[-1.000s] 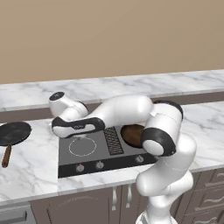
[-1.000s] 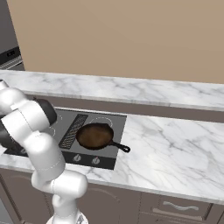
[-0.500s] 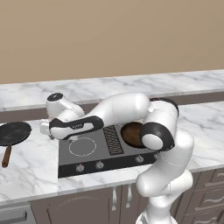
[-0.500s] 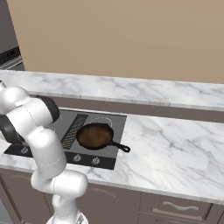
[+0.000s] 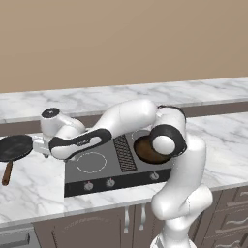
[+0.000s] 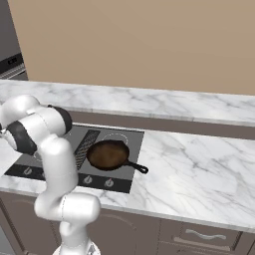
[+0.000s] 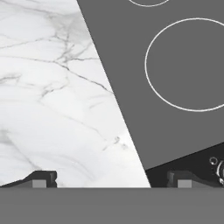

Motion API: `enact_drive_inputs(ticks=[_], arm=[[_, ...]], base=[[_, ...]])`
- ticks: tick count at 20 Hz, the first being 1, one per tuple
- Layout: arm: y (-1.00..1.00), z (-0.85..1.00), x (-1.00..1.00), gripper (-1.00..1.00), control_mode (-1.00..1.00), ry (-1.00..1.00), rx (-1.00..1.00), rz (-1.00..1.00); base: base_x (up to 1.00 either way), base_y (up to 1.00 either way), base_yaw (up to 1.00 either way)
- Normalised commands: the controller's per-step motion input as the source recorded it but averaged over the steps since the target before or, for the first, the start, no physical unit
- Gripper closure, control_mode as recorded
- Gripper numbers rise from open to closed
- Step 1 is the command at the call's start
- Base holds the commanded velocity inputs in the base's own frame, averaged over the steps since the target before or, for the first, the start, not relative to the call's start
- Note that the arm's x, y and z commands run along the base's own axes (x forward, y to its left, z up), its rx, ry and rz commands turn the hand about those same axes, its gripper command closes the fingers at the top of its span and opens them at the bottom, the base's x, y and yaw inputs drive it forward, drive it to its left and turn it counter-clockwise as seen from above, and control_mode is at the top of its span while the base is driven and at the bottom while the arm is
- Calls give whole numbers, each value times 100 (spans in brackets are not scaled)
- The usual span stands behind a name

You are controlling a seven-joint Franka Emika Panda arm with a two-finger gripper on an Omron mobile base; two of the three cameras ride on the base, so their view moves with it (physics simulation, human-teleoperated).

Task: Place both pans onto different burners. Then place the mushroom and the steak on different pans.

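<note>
A black pan with a brown wooden handle rests on the marble counter, left of the cooktop. The reddish-brown pan sits on the right front burner. My gripper hangs open and empty over the cooktop's left edge, just right of the black pan. In the hand view its fingertips straddle the line between marble and cooktop, with a large burner ahead. The left front burner is bare. The mushroom and the steak are out of view.
A ribbed vent strip runs down the cooktop's middle, and small knobs line its front edge. The red-brown pan's dark handle points right toward open marble counter. A raised back ledge runs behind.
The arm has swung left, carrying the open gripper from over the cooktop toward its left edge and closer to the black pan. Both pans have stayed put.
</note>
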Motion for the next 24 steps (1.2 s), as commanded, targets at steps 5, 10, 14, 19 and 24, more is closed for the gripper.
enact_drive_inputs(ticks=[5,10,14,19,24], arm=[[45,1,0,-100,-100,0,0,0],[37,2,0,-100,-100,4,0,3],[29,0,0,-100,-100,6,0,11],[21,0,0,-100,-100,3,0,12],[21,0,0,-100,-100,0,0,10]], base=[[0,0,0],[0,0,0],[0,0,0],[0,0,0],[0,0,0]])
